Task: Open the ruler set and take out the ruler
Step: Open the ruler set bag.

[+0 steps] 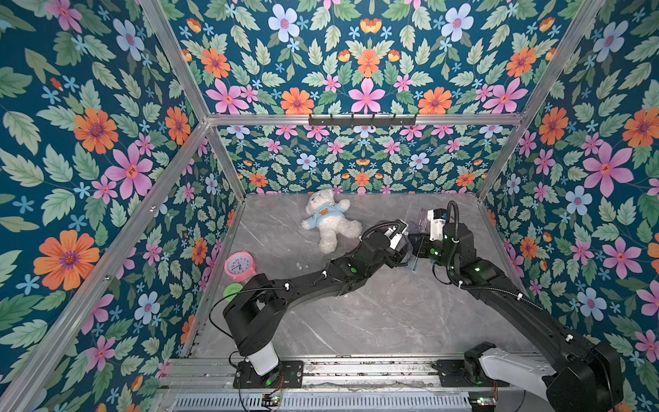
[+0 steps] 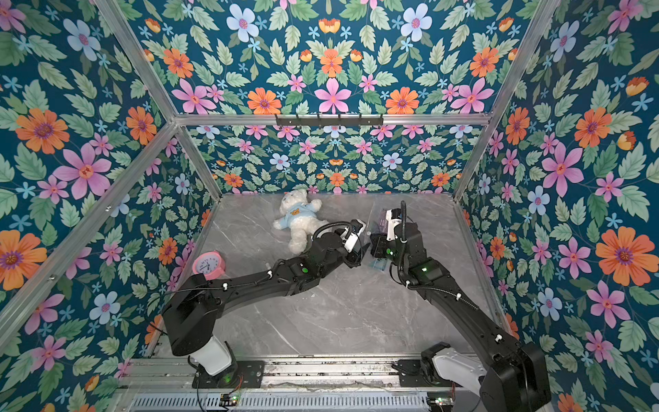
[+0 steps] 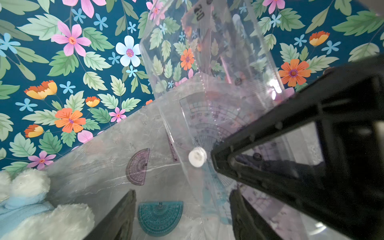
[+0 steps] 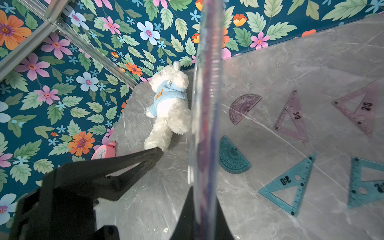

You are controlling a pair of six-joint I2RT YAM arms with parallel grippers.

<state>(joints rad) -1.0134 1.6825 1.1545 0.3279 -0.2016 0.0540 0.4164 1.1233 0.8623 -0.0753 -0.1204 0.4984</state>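
The ruler set (image 3: 209,87) is a clear plastic pouch with a white snap button (image 3: 197,156). It is held upright off the table near the back right, and it shows in both top views (image 1: 422,221) (image 2: 379,217). Purple and teal rulers and a protractor show through it. My right gripper (image 4: 204,218) is shut on the pouch's edge. My left gripper (image 3: 182,216) is open, and the pouch hangs just beyond its fingertips (image 3: 122,216). Small protractor and set-square shapes (image 4: 232,155) show against the table; I cannot tell whether they lie there or are printed on clear plastic.
A white teddy bear (image 1: 331,223) in a blue shirt lies at the back of the grey marble table (image 1: 356,314), just left of both grippers. A pink alarm clock (image 1: 239,265) and a green disc (image 1: 233,290) stand by the left floral wall. The back wall is close behind the pouch.
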